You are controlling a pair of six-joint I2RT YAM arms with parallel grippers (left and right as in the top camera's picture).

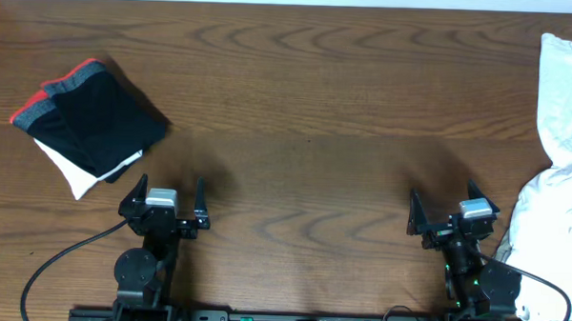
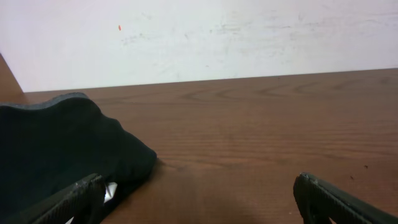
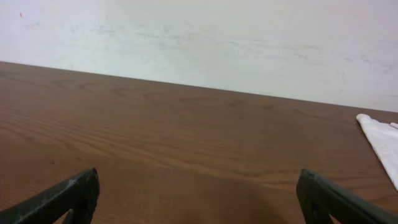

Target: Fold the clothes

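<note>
White clothing (image 1: 562,122) lies crumpled at the table's right edge and runs down toward the front right corner (image 1: 550,236). No lettering or tag shows on it. One corner of it shows in the right wrist view (image 3: 382,140). My right gripper (image 1: 444,199) is open and empty, just left of the white clothing and apart from it; its fingers frame bare wood (image 3: 198,180). My left gripper (image 1: 171,183) is open and empty at the front left, its fingers also over bare wood (image 2: 198,186).
A folded stack (image 1: 92,120) sits at the far left: a black garment with red trim on top of a white one. It also shows in the left wrist view (image 2: 56,143), close to my left finger. A white wall stands behind the wooden table (image 1: 307,104).
</note>
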